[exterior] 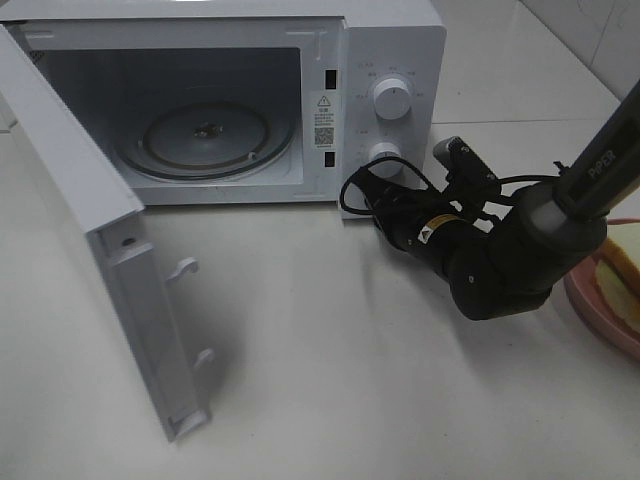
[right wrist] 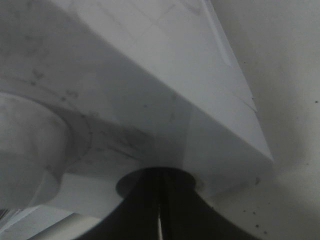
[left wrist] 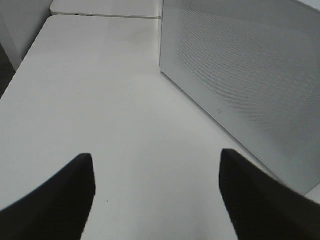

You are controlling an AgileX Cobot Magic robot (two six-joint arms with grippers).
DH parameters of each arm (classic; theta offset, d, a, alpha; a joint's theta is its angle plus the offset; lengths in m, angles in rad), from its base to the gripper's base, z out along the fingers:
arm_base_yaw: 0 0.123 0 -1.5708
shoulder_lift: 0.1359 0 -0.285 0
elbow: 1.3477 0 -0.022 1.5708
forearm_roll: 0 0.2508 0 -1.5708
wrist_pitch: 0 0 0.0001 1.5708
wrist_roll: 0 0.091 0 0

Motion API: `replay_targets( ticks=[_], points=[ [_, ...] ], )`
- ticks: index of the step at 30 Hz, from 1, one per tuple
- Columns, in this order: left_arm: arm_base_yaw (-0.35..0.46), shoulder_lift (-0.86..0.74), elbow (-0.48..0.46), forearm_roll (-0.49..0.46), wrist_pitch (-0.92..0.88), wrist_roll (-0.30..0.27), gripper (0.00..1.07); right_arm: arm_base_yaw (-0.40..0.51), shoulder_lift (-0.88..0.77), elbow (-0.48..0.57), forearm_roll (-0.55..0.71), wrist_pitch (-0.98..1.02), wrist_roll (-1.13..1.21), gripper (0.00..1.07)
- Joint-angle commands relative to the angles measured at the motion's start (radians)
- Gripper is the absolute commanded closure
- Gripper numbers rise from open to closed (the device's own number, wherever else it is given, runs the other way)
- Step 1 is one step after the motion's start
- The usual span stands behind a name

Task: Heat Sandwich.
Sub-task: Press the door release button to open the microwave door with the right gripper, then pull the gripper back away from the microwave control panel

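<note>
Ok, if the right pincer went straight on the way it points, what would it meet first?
Probably the microwave's control panel, just beside the lower knob; the shut right pincer sits very close to it, though depth is unclear.

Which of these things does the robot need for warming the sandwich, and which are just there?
Needed: sandwich, pink plate, microwave, open door, glass turntable, shut right pincer.
Just there: white table, tiled wall.
</note>
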Motion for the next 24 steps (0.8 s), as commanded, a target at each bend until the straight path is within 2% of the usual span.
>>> replay_targets(
  ticks=[1, 12, 20, 24],
  points=[
    [-0.007, -0.023, 0.001, -0.002, 0.005, 0.001, 0.39, -0.043, -0.014, -0.073, 0.11, -0.188, -0.01, 1.07],
    [-0.007, -0.023, 0.001, -0.002, 0.005, 0.001, 0.39, -0.043, -0.014, -0.071, 0.11, -0.188, -0.011, 1.07],
    [-0.007, -0.023, 0.001, -0.002, 0.005, 0.001, 0.39, -0.041, -0.019, -0.07, 0.06, -0.171, -0.011, 1.07],
    [-0.007, -0.023, 0.001, -0.002, 0.005, 0.001, 0.39, -0.041, -0.04, -0.032, 0.06, -0.165, -0.011, 1.07]
  ],
)
